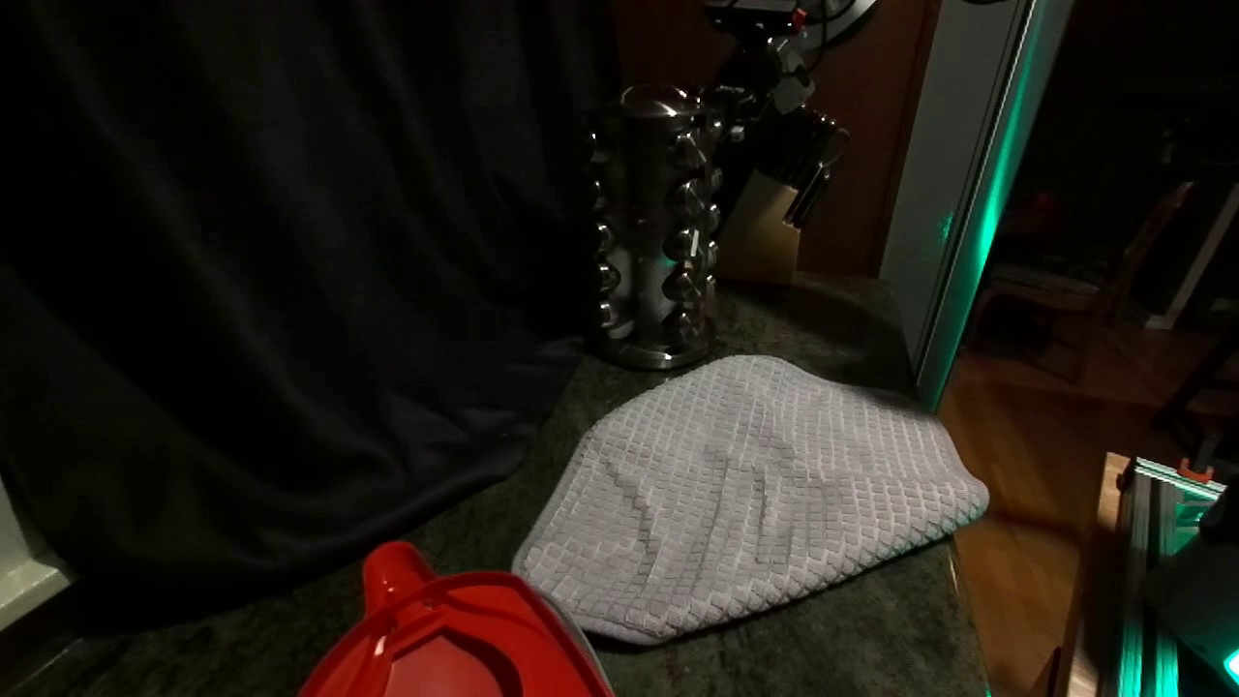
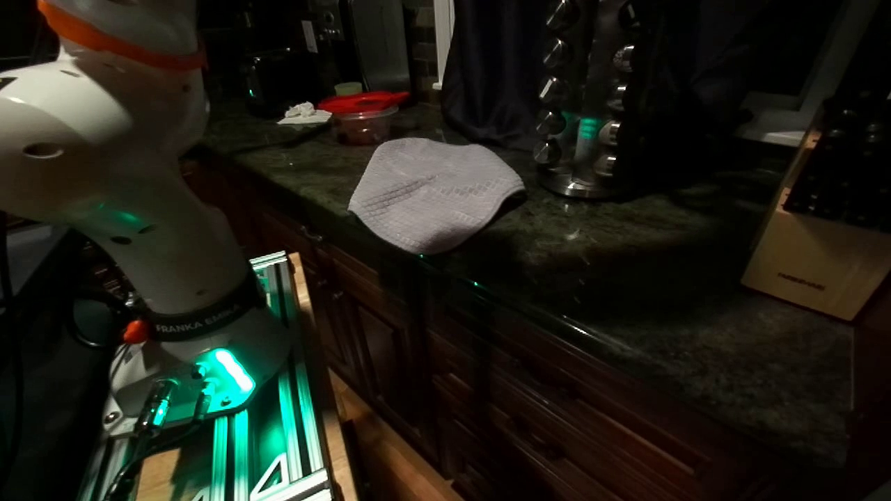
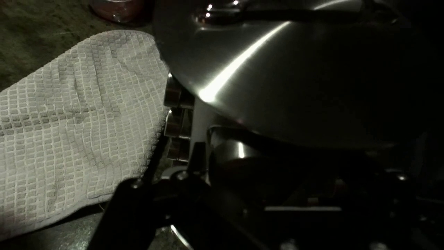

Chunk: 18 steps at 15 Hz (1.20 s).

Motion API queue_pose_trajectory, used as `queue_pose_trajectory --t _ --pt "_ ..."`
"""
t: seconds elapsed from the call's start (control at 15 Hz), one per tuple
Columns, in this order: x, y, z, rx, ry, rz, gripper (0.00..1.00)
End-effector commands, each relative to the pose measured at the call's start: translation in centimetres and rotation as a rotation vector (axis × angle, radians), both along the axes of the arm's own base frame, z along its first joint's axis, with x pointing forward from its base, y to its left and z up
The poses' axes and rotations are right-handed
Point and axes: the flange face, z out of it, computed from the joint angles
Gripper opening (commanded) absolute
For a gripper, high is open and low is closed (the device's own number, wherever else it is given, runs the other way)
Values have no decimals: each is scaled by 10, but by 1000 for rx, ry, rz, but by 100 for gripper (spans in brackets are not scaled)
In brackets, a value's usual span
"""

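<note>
Brushed steel covers the tall, cylindrical spice rack (image 1: 641,223), which stands upright on a mottled, dark green stone countertop (image 2: 557,229). Its shallow domed top (image 3: 215,69) carries a smooth bar handle (image 3: 222,15) and catches a sharp streak of light in the wrist view. Rounded chrome jar caps (image 3: 178,121) run in vertical rows down the sides. The black gripper (image 3: 270,163) is at the rack's upper part, near the rim of the dome, its fingers (image 3: 197,158) spread wide. A shiny-capped spice jar (image 3: 239,154) sits in the rack just beside the finger on the left of the wrist view; the opposite fingertip is lost in shadow, and it is too dark to tell whether either touches the jar. Near the rack's foot lies a pale grey dishcloth (image 1: 745,494), its surface a raised grid of small soft blocks, with gentle folds and a bound edge. Near the cloth, a clear plastic tub (image 2: 362,131) bears a glossy red lid (image 2: 358,102). A slanted, pale wooden knife block (image 1: 760,232) holds dark-handled knives, and a silky black curtain (image 1: 271,290) hangs in loose folds onto the stone. White and smoothly rounded, the robot arm (image 2: 174,223) has an orange band.
</note>
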Motion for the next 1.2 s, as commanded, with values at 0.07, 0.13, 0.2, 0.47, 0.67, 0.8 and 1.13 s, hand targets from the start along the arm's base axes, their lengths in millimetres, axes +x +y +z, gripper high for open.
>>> queue_pose_trajectory --t 0.07,0.13,0.2,0.47,0.67,0.8,1.13 --pt "3 -3 3 28 10 7 74" --pt "3 -3 3 27 12 7 65" --pt "3 -3 3 27 13 8 57" --pt "1 -9 6 19 9 -2 27" --pt "-3 -14 10 16 2 -8 27" --pt "-4 -16 13 11 0 -10 27" --pt "-10 -20 23 11 4 -56 27"
